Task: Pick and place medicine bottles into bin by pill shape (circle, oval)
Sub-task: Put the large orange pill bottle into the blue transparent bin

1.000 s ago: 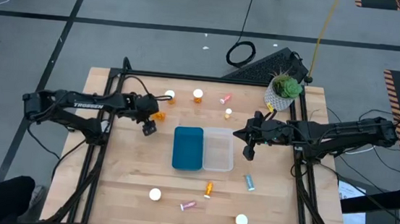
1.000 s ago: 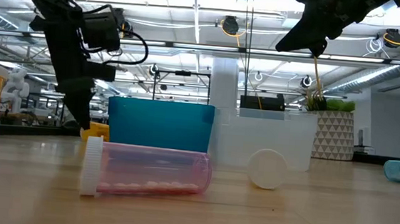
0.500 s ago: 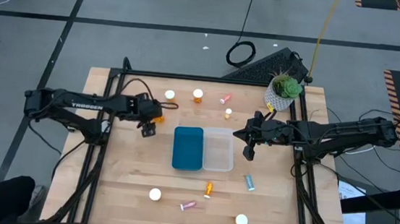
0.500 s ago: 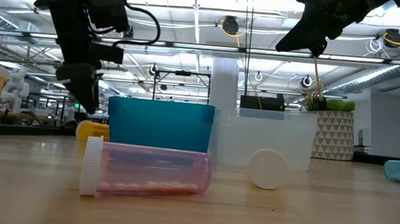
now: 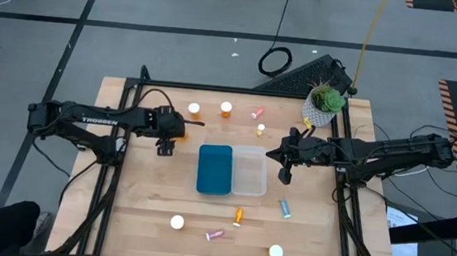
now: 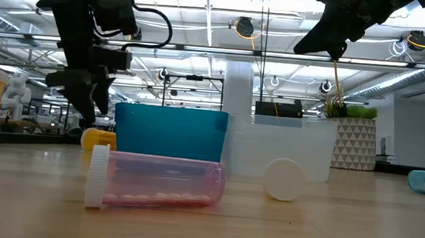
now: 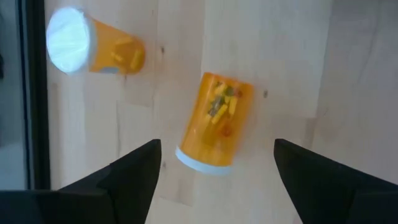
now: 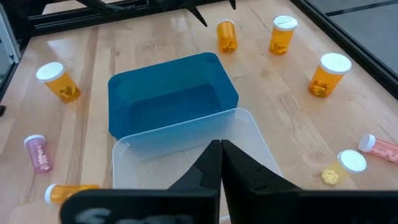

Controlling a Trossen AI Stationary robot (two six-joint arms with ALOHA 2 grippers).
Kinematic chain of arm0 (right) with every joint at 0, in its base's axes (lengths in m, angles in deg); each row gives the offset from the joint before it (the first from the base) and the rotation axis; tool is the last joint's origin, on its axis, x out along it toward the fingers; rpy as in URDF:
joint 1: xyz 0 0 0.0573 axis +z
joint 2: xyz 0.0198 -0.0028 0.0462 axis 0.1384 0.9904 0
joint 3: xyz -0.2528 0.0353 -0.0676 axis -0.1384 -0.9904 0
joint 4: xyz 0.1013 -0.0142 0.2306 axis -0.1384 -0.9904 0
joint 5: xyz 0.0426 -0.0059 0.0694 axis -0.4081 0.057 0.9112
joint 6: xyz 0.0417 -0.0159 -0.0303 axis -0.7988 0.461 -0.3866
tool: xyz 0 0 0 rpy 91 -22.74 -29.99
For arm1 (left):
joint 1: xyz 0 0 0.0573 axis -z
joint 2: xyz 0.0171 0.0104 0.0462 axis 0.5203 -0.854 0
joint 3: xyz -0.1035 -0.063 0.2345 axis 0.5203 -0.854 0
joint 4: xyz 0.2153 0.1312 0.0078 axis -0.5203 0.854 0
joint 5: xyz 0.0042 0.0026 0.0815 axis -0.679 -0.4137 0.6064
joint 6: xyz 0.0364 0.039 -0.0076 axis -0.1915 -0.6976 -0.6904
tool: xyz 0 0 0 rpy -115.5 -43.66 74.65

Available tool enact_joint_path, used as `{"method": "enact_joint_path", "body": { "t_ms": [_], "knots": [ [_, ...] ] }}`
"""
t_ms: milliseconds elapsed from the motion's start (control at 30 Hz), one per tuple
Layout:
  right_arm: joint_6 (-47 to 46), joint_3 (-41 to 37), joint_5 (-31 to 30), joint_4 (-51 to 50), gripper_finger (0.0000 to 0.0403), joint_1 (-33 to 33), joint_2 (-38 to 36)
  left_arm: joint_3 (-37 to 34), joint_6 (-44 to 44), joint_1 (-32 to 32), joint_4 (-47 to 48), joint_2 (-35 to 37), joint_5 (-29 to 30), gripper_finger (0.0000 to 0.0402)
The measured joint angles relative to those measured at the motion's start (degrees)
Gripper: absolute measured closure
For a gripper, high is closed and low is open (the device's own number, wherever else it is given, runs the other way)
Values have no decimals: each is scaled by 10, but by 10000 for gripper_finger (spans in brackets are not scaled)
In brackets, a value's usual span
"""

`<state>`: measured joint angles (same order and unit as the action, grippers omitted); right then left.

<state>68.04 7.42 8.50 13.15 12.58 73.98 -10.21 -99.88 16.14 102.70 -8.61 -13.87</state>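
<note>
amber bottle (image 7: 216, 120) lying on table, below left gripper's (image 7: 214, 163) spread fingers

Pale matt wood table (image 5: 148, 196), glossy amber plastic bottle (image 7: 216, 119), translucent clear plastic bin (image 8: 249, 143).

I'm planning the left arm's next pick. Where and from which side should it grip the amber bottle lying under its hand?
Grip the amber bottle across the middle of its body, coming straight down from above. It lies on its side on the table, white cap at one end, so the round sides face the left hand's open fingers, which are still above it. Avoid the cap end.
</note>
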Motion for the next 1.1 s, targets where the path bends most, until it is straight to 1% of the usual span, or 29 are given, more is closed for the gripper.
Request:
{"method": "enact_joint_path", "body": {
  "t_ms": [100, 200, 433, 633, 767, 933, 1100],
  "knots": [
    [0, 0, 0, 0, 403, 0, 0, 0, -35, -8, -14, -12, -3, 64],
    [0, 0, 0, 0, 403, 0, 0, 0, -54, -20, -2, -28, -4, 54],
    [3, 0, 0, -1, 403, 0, 0, 0, -84, -25, -11, -99, -7, 64],
    [4, 0, 0, -1, 403, 0, 0, 0, -82, -24, -17, -128, -1, 80],
    [4, 0, 0, -1, 403, 0, 0, 0, -78, -25, -18, -128, 3, 93],
    [4, 0, 0, -1, 403, 0, 0, 0, -47, -25, -17, -129, 4, 106],
    [4, 0, 0, -1, 403, 0, 0, 0, -8, -25, -24, -129, 8, 98]
  ]
}}
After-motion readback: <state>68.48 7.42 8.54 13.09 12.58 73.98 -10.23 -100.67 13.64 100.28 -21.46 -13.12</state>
